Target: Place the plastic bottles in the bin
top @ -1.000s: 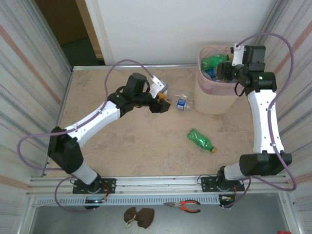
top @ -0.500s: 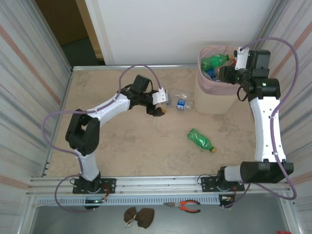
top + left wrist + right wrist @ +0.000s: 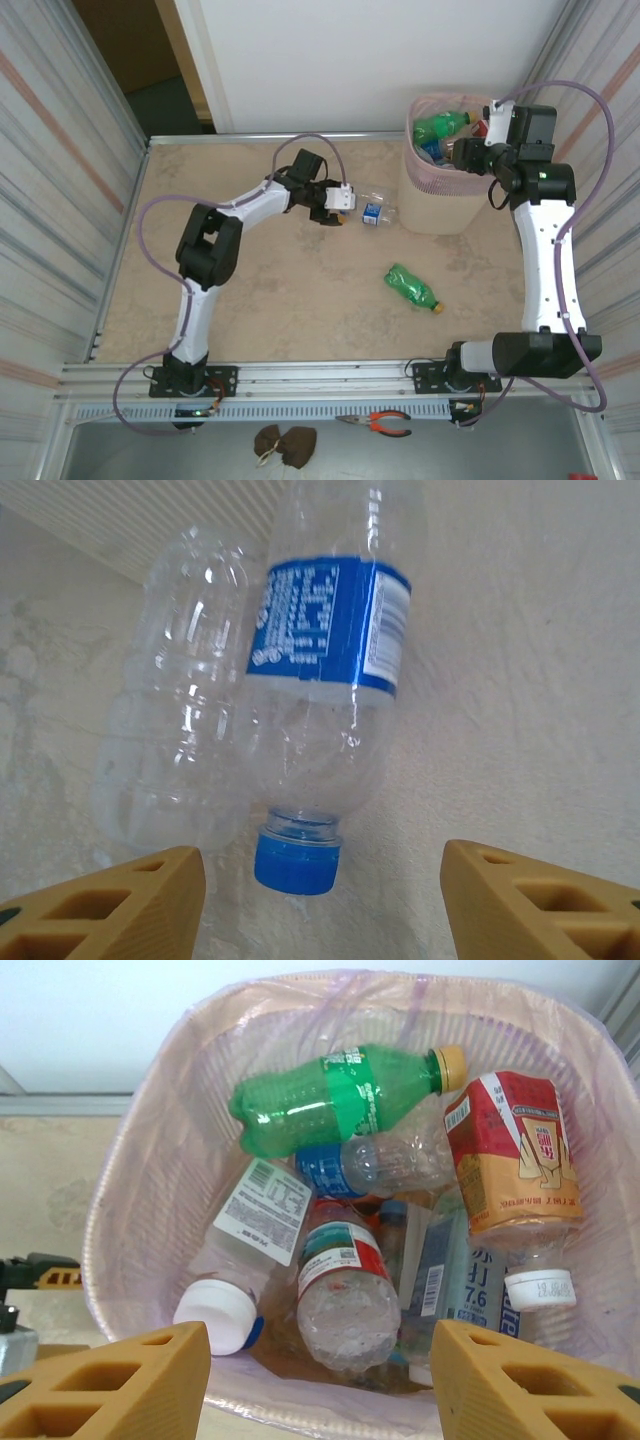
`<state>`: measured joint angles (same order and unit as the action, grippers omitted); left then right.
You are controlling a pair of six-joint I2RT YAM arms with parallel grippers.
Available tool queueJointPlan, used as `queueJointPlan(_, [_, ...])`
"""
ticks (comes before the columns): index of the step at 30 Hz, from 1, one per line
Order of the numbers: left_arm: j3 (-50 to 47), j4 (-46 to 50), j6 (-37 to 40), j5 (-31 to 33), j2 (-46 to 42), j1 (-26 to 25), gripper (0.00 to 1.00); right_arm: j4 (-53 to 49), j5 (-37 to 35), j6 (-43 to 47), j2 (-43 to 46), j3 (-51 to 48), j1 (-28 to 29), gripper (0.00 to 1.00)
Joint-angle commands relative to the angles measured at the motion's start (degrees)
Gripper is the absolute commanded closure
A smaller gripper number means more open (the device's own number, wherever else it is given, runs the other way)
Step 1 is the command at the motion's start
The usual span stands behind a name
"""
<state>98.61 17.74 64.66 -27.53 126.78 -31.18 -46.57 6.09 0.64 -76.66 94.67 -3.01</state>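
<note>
**Jaws wide on both arms, 3 bottles lying outside the bin**

Both sets of jaws are standing spread and pinching nothing. The left gripper [image 3: 320,885] is hanging low over the table [image 3: 250,290], its fingers straddling the blue cap [image 3: 296,860] of a clear blue-labelled bottle [image 3: 325,630] without touching it. That bottle is lying on its side with a second clear bottle [image 3: 185,690] pressed against it. The pair is resting just beside the left wall of the bin [image 3: 430,212]. A loose green bottle [image 3: 412,287] is lying alone nearer the arm bases, well apart from both grippers.

The right gripper [image 3: 315,1360] is hovering empty over the bin's mouth. Inside the pink liner [image 3: 150,1160] at least 6 bottles are piling up:
- a yellow-capped green one [image 3: 330,1100] on top
- a red-and-orange labelled one [image 3: 515,1155] on the right
- a red-and-teal labelled one [image 3: 345,1290] in the middle
- a white-capped one [image 3: 235,1260] on the left

I'm judging the job as well past halfway. The heap is in, and 3 bottles are waiting on the table, as far as the top view is showing.
</note>
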Motion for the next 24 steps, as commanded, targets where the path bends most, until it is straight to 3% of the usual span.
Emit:
queueJointPlan(1, [2.97, -0.16, 1.53, 0.39, 2.61, 0.73, 0.37, 0.86, 0.20, 1.00, 1.36, -0.72, -0.59, 0.41])
queueJointPlan(24, [7.47, 1.94, 1.25, 1.33, 9.49, 1.08, 0.52, 1.99, 0.77, 1.45, 1.00, -2.35, -0.88, 0.41])
